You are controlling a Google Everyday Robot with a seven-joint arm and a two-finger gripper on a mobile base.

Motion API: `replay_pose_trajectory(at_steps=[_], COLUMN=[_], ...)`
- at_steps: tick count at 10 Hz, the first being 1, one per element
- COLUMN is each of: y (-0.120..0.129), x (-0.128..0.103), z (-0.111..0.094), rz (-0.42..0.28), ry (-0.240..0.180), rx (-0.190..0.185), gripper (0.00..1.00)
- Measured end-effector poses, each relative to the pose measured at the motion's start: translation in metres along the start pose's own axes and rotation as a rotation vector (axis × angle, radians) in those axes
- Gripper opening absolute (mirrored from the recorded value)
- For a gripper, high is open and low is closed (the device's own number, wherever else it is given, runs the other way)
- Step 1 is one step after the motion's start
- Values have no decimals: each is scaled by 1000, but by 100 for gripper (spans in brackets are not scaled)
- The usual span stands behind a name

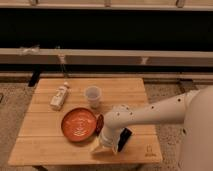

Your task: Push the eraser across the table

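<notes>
- The gripper (100, 147) is down at the table (45, 145) surface, close to the near edge and right of the middle. Its pale tip points down and toward the near-left.
- Whether the gripper is parted or clenched cannot be told from this view. Nothing is seen held in it.
- The eraser (124, 139) lies just beside the gripper, on its right. Whether the two touch cannot be told.
- The eraser is on the near part of the table, right of centre and close to the near edge.
- The long axis of the eraser runs from the near edge toward the far edge, leaning slightly to the right at its far end.
- The eraser appears as a small, flat, black slab with rounded corners. Part of its left side is hidden behind the wrist.
- The white arm (150, 114) reaches in from the right, above the table's right half.
- An orange bowl (78, 124) stands to the left of the gripper, near it.
- A clear cup (92, 96) stands upright beyond the bowl, near the table's centre.
- A white bottle (59, 96) lies on its side at the far left.
- A small dark logo mark (149, 150) sits at the near-right corner, right of the eraser.
</notes>
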Motion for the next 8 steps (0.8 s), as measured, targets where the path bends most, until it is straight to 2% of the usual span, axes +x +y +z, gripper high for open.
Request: replay_pose_trajectory(at_steps=[4,8], y=[-13,-13], x=[-6,-8], z=[-3,-6], rz=[7,5], ry=[-13,-15], rx=[12,14], gripper=[80,80])
